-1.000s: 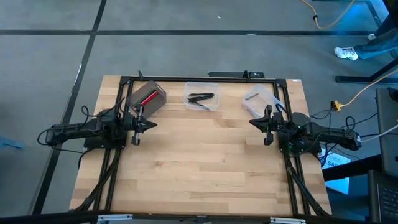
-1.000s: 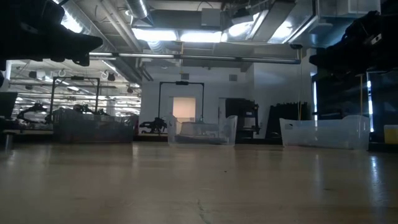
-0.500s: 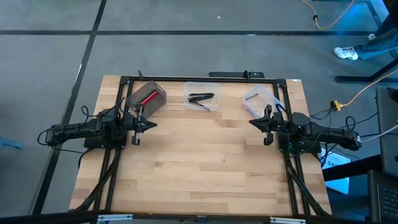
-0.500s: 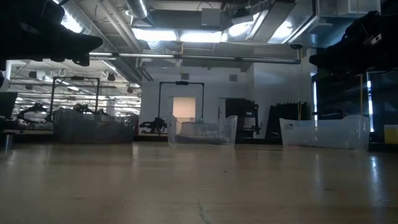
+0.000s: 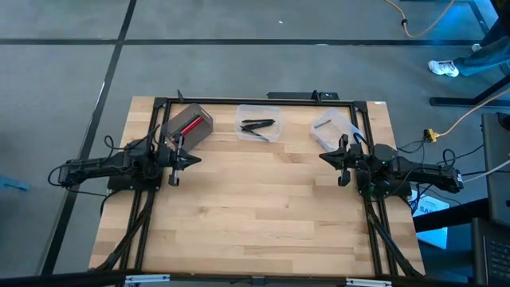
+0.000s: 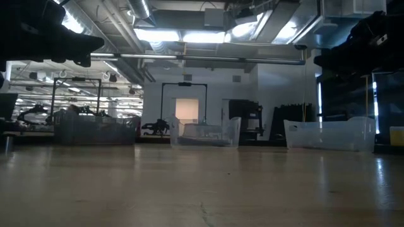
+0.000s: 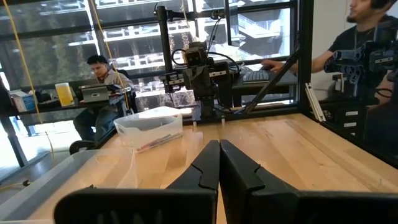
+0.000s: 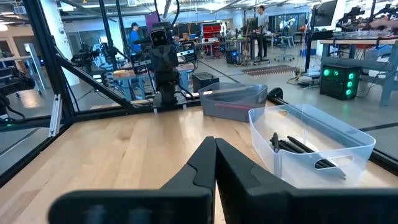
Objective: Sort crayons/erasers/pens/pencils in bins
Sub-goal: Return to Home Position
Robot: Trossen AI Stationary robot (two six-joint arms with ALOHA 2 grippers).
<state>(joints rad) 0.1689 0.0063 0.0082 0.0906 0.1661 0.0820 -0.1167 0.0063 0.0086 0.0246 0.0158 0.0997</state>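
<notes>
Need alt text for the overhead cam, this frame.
The left claw and right claw point inward from the left and right edges of a wooden table, both shut. Along the far edge stand a grey box holding red sticks, a clear square tub holding black sticks, and a clear rounded tub holding a grey stick.

A pale wooden table (image 5: pixel 255 215) fills the middle of the high view, on a grey floor (image 5: pixel 239 72) crossed by dark lines. Upper right: a yellow cable (image 5: pixel 408 32) and a white shoe (image 5: pixel 444 68). In the left wrist view a person (image 7: pixel 102 68) sits centre left beside a yellow cup (image 7: pixel 64 93) — another person (image 7: pixel 357 43) upper right.
</notes>
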